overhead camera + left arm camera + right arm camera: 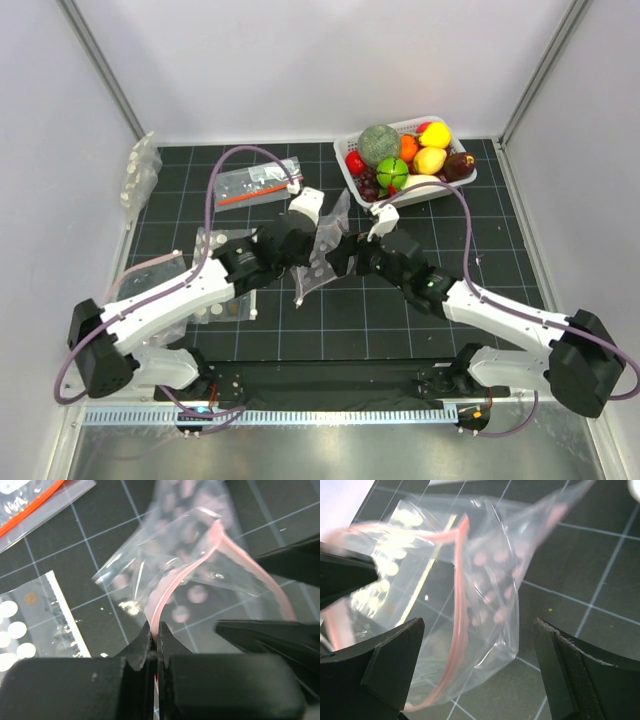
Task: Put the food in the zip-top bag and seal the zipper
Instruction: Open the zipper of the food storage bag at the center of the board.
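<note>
The clear zip-top bag (322, 252) with pale dots hangs off the mat between my two grippers, its mouth gaping. My left gripper (303, 243) is shut on the pink zipper (176, 578) partway along one side of the mouth, seen in the left wrist view (155, 628). My right gripper (342, 257) is open, and the bag (495, 595) and its zipper (461, 605) hang between its spread fingers (479, 626) without touching them. The food lies in a white basket (346, 172) at the back right: a lemon (435, 134), a green round fruit (392, 173), a red piece (355, 162). No chili shows.
A clear bag with an orange-red stick (256, 185) lies at the back left. A dotted bag (213, 276) lies under my left arm, and another bag (140, 175) leans on the left wall. The black gridded mat (480, 230) ends at white walls.
</note>
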